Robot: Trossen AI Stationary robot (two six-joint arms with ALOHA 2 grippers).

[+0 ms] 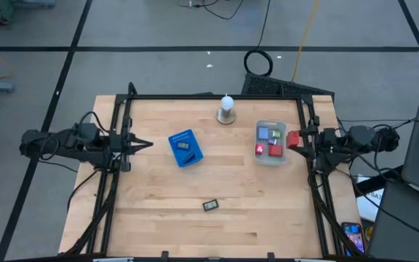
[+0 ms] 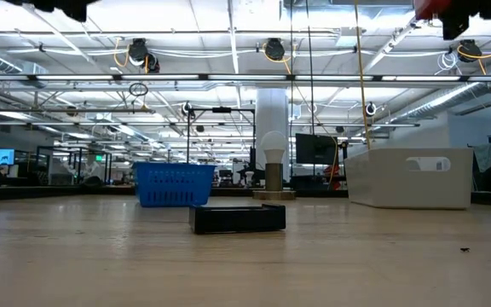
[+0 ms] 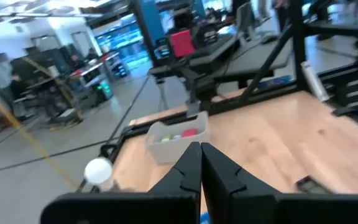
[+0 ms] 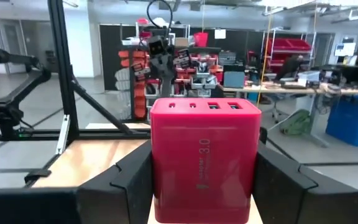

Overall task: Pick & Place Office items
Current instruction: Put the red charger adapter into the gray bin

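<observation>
At the table's right edge, the right gripper (image 1: 295, 140) pinched one red block (image 4: 204, 158), just beside the clear bin (image 1: 271, 157) holding about four small pieces. One dark block (image 1: 210, 205) lay near the front edge. The left gripper (image 3: 201, 163), fingers pressed together, waited at the left edge.

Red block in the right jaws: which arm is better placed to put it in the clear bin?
Right. The right gripper already holds the red block just beside the clear bin. The left gripper sits shut and empty at the left edge.
</observation>
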